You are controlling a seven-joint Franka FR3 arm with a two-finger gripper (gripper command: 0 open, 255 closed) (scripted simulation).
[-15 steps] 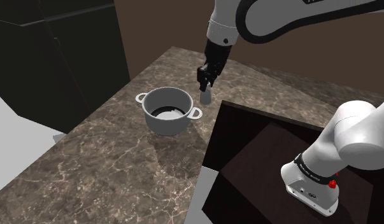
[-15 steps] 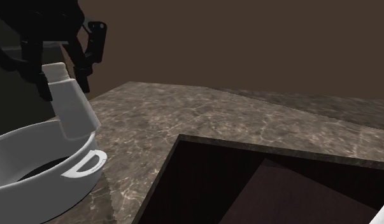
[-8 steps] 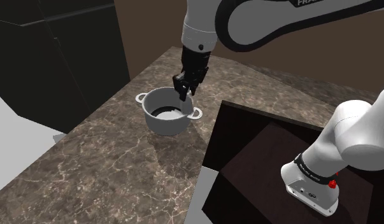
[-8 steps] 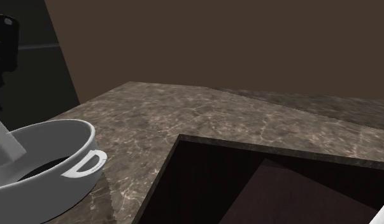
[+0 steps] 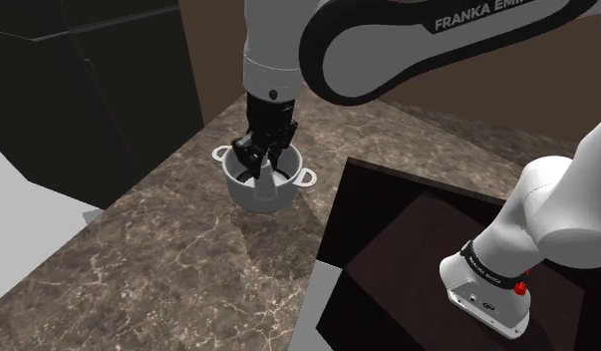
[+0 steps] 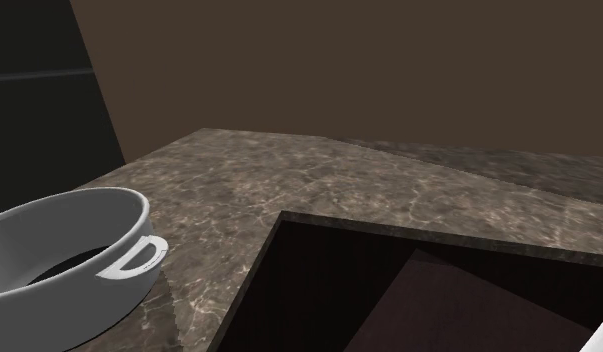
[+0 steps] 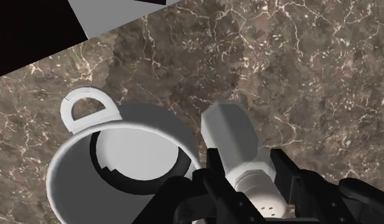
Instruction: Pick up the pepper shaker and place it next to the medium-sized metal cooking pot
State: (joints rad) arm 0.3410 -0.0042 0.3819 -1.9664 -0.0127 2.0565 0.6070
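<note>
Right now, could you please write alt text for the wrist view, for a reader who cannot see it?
The black gripper clasps a pale grey pepper shaker between its fingers, its holed cap toward the camera. Beyond it lies a brown marbled countertop, with a grey pot and one loop handle close beside the shaker.

A kitchen, by its marbled stone countertop (image 6: 389,180) and cooking pot (image 6: 89,310).

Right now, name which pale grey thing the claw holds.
The pepper shaker, clasped in the claw; the two-handled pot sits free on the counter.
</note>
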